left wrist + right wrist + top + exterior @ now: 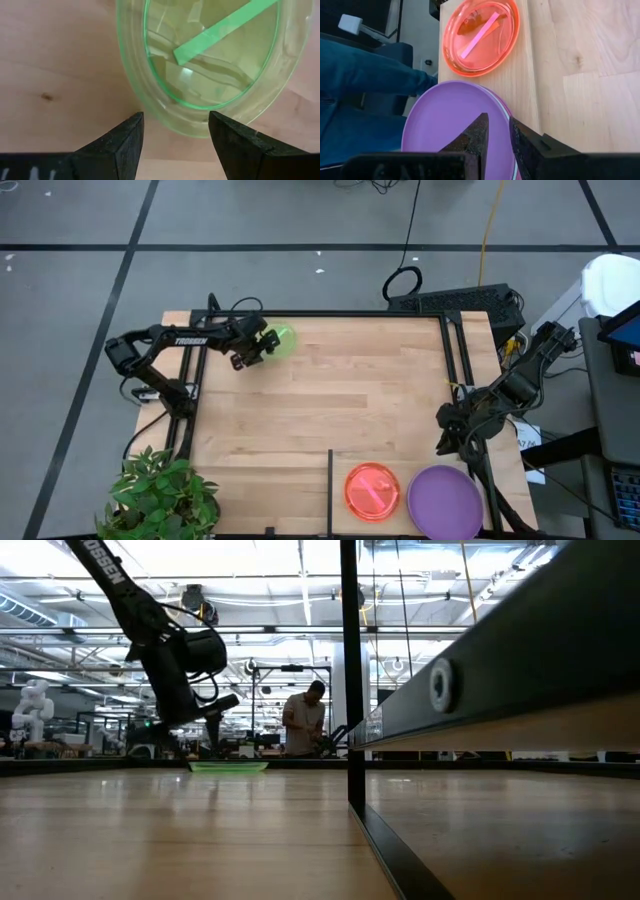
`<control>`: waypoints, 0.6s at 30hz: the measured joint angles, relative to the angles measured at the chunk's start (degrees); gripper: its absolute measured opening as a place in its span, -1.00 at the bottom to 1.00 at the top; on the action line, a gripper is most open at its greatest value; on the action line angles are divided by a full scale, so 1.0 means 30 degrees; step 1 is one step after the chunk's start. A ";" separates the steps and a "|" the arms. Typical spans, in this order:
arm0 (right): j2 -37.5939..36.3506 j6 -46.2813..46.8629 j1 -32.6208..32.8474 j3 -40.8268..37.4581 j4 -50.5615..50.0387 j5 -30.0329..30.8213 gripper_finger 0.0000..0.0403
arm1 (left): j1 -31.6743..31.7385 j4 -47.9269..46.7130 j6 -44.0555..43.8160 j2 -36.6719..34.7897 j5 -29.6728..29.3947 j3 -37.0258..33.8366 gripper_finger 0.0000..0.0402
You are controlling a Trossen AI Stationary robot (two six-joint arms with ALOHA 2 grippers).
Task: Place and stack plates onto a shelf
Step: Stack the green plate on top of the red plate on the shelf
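Note:
A small translucent green plate (210, 55) lies flat on the tabletop at the far left (282, 340); the low view shows it as a thin green strip (228, 767). My left gripper (175, 131) hangs open just above the plate's near rim, one finger on each side, touching nothing (250, 352). On the shelf (415, 465) at the near right lie a translucent orange-red plate (481, 36) and a purple plate (450, 125) that tops a stack. My right gripper (498, 132) hovers beyond the purple plate's far edge, a narrow gap between its fingers and nothing in it.
A thin black divider bar (330, 480) edges the shelf on its left. A potted plant (160, 495) stands at the near left corner. A person's leg in jeans (365, 75) is beside the table near the shelf. Bare wood (350, 390) spreads between the arms.

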 joint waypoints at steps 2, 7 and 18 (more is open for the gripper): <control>0.0000 -0.0006 0.0000 0.0000 -0.0052 0.0000 -0.68 | 0.0007 0.0667 -0.0330 0.0000 -0.0118 -0.0246 0.13; 0.0000 0.0167 0.0000 0.0000 -0.0035 -0.0004 -0.68 | -0.0010 0.1902 -0.1966 -0.0090 -0.0648 -0.0968 0.13; 0.0007 0.0450 0.0000 0.0000 -0.0009 -0.0007 -0.68 | -0.0306 0.2448 -0.2280 -0.0036 -0.2047 -0.1340 -0.32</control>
